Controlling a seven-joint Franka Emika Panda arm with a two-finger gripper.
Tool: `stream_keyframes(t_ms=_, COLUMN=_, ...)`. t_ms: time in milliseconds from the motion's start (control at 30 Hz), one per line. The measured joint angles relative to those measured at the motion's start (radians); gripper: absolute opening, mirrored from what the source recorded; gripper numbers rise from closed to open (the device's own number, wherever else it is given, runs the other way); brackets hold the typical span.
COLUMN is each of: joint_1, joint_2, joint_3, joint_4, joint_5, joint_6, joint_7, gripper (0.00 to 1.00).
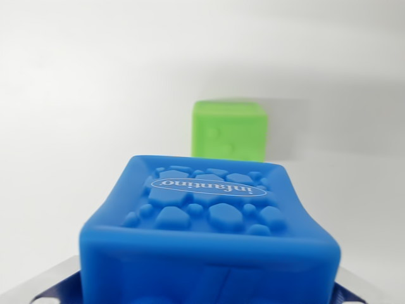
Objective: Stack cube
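A blue cube [209, 234] fills the near foreground, blocking the low middle. Beyond it a green cube [229, 130] stands apart (the gap looks clear, though blurred). White surface [76, 95] lies open either side.

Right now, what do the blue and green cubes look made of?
Blue cube: likely soft rubber or silicone; sides bow inward, matte sheen, moulded pebble relief and printed logo. Green cube: probably the same, matte with rounded edges and raised bumps, but it is blurred, so less certain.

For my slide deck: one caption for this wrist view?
Blue Infantino cube fills the foreground, green cube behind it on white surface.
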Motion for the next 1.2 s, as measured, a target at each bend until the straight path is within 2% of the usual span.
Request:
stream_keyframes(t_ms=367, joint_1=-0.025, joint_2=0.014, joint_3=-0.001, joint_4=0.028, joint_5=0.001, joint_6=-0.016, joint_7=-0.008, gripper=0.0)
stream_keyframes(t_ms=1200, joint_1=-0.026, joint_2=0.136, joint_3=-0.001, joint_4=0.021, joint_5=0.0, joint_6=0.107, joint_7=-0.008, gripper=0.0)
